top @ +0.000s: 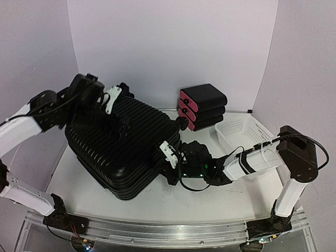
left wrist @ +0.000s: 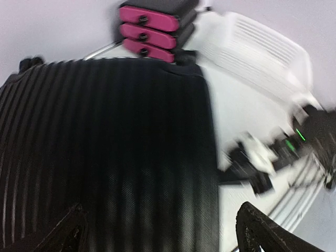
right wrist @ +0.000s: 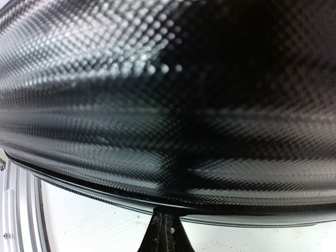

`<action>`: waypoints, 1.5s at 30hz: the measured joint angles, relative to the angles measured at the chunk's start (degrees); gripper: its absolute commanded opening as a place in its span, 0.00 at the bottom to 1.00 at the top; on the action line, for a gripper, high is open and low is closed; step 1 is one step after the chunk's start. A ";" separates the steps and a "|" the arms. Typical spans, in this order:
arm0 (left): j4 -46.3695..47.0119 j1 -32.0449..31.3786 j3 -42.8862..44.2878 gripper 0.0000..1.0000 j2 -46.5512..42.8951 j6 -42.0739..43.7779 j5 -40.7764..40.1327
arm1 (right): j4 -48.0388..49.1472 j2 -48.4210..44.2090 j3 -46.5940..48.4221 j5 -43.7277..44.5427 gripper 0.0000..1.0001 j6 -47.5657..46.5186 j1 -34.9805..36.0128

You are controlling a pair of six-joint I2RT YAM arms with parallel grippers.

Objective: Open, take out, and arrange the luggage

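Observation:
The luggage (top: 123,147) is a large black ribbed hard-shell case lying flat on the white table, and it looks closed. My left gripper (top: 114,122) hovers over its top, left of centre. In the left wrist view that left gripper (left wrist: 163,236) is open, one fingertip (left wrist: 65,233) over the ribbed shell (left wrist: 105,147) and the other past its right edge. My right gripper (top: 167,160) sits low at the case's right side. In the right wrist view the right gripper (right wrist: 165,231) is shut, its tips touching the seam (right wrist: 105,197) under the shell; nothing shows between them.
Three black boxes with pink fronts (top: 202,107) are stacked behind the case, also in the left wrist view as the pink-fronted boxes (left wrist: 147,31). A white mesh basket (top: 241,131) stands at the right, behind my right forearm. White walls close in the back and sides.

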 measured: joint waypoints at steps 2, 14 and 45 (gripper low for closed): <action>0.15 -9.44 -4.70 0.97 -4.87 -0.33 -5.49 | 0.02 0.00 0.00 -0.31 0.00 -0.31 -0.09; -1.36 -31.45 -12.63 1.00 4.81 -3.82 -35.54 | 0.07 0.13 0.07 -1.66 0.00 0.72 -0.20; -26.23 -29.68 -12.66 0.94 9.55 -36.87 -43.82 | 1.14 9.29 9.09 -48.00 0.00 -1.84 -29.62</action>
